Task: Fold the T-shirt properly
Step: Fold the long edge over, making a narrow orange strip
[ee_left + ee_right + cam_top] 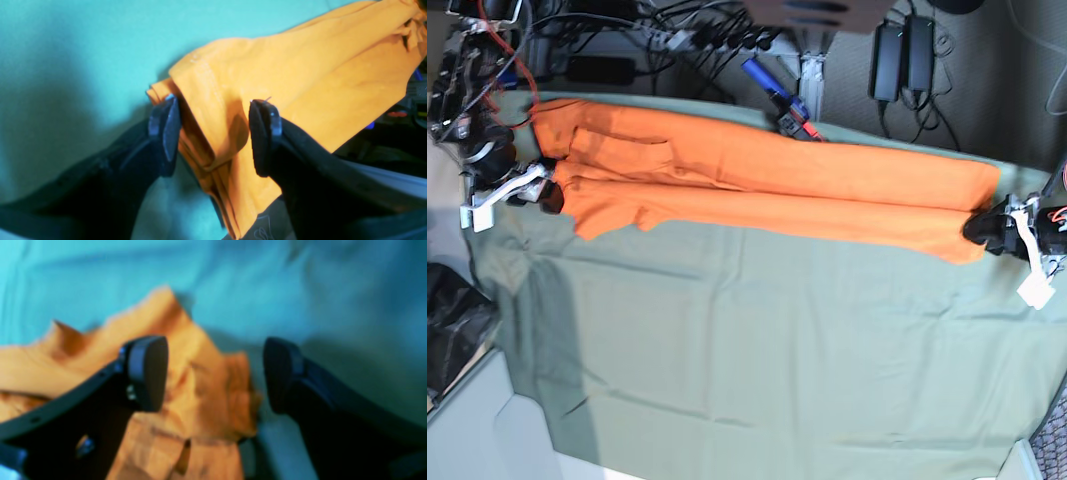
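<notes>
Long orange T-shirt [757, 185] stretched in a band across the far part of the grey-green table cover [757, 360], folded lengthwise once. Left gripper [215, 133] at the right end of the shirt, jaws partly open, folded edge lying loose between them, not pinched. Right gripper [213, 373] at the left end, jaws spread wide apart, crumpled cloth between them, nothing squeezed. Picture there blurry, so touching or not hard to tell.

Could go wrong from here: cloth catching on a finger while pulling away, dragging the neat fold crooked. Left end already bunched and bumpy, so next fold might come out lumpy. Grabbing just one layer next time would pull the fold open.
</notes>
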### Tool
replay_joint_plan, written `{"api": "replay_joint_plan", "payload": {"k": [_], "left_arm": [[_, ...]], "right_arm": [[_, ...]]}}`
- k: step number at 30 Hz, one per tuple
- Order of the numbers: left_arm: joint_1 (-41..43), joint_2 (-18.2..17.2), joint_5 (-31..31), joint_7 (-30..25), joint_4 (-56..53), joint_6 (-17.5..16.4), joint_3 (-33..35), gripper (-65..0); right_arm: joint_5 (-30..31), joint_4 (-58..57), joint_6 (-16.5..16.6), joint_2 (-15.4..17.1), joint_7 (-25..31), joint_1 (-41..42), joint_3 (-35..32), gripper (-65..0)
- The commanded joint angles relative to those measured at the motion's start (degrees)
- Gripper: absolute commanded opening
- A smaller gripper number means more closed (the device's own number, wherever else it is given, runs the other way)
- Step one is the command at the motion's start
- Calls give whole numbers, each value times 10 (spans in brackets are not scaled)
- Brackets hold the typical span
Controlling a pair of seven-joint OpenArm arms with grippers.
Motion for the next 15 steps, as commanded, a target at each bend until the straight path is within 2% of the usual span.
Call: {"api": "replay_joint_plan", "payload": {"k": [1,8,15], "left_arm": [[-8,-13,-10,-9,8,-5,-5,-291],[-8,-13,-12,-10,8,-5,-5,-291],[-8,-12,-12,-11,8,-5,-5,-291]], "right_arm": [[8,17,61,14,18,8,10,-209],[7,-1,61,12,21,57,-15,-209],[7,-97,61,12,23,135,-128,-209]]}}
